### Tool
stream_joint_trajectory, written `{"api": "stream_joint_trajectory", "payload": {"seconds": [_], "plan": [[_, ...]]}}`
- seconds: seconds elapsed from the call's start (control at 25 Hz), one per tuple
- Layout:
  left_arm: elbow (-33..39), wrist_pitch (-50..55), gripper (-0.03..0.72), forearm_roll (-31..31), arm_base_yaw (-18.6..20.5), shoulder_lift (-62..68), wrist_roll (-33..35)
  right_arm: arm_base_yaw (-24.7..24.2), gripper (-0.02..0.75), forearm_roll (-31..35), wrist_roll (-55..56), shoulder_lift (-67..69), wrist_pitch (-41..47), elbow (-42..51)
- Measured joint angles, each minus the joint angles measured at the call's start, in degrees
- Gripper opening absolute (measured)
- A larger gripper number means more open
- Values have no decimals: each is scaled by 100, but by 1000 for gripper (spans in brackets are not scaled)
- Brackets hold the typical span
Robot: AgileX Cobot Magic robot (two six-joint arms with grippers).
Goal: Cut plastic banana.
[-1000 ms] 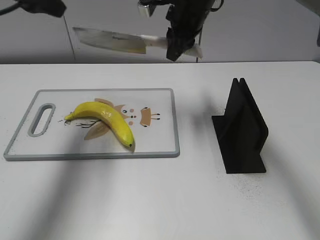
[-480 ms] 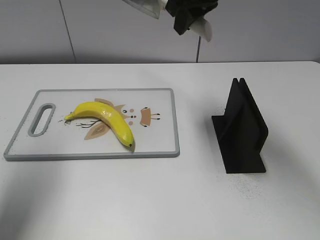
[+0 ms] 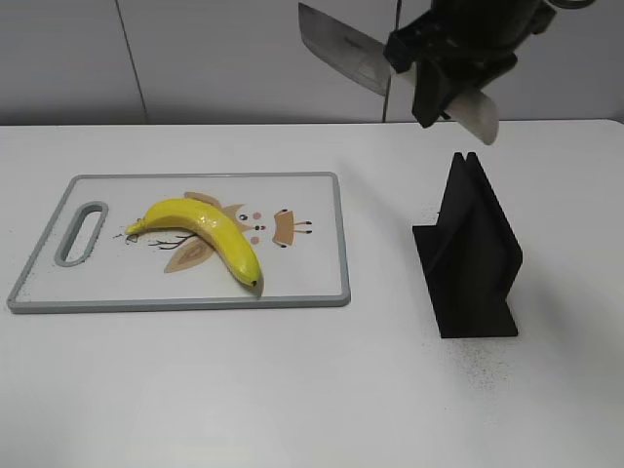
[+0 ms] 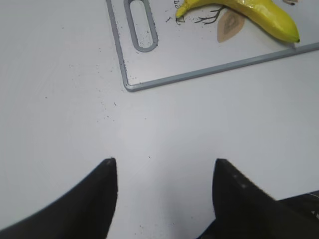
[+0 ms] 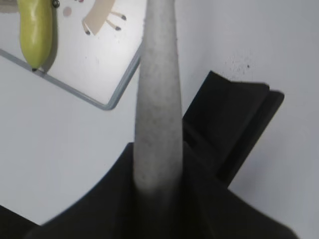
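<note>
A yellow plastic banana (image 3: 205, 234) lies whole on the white cutting board (image 3: 312, 263) with a grey rim, left of centre. It also shows in the left wrist view (image 4: 254, 12) and the right wrist view (image 5: 35, 30). My right gripper (image 3: 444, 83) is shut on the white handle (image 5: 157, 99) of a knife, whose blade (image 3: 341, 49) points up and left, high above the table and over the black stand (image 3: 473, 253). My left gripper (image 4: 163, 167) is open and empty above bare table, near the board's handle corner (image 4: 129, 87).
The black knife stand stands upright on the right of the white table; it also shows in the right wrist view (image 5: 234, 119). The board has a slot handle (image 3: 83, 232) at its left end.
My right gripper has carried the knife from above the board's far edge to the right, to above the black stand. The left arm has left the exterior view. The banana has not moved.
</note>
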Motion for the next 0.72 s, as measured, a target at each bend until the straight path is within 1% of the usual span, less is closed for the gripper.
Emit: {"api": "stream_joint_trajectory", "payload": {"seconds": [0.16, 0.32, 0.4, 0.56, 0.72], "plan": [[876, -54, 591, -158, 0, -1277, -53, 0, 160, -33, 360, -818, -440, 1221], [1633, -43, 589, -553, 0, -2696, -59, 0, 160, -33, 753, -1638, -997, 2385], [1897, 11, 589, -724, 0, -3411, -71, 0, 160, -72, 985, -2037, -1236, 2930], [2107, 127, 589, -788, 0, -4505, -170, 0, 160, -323, 1636, -2745, -1552, 3650], [2103, 371, 589, -485, 2, -4791, -835, 0, 160, -450, 2064, -3211, -1614, 4161]]}}
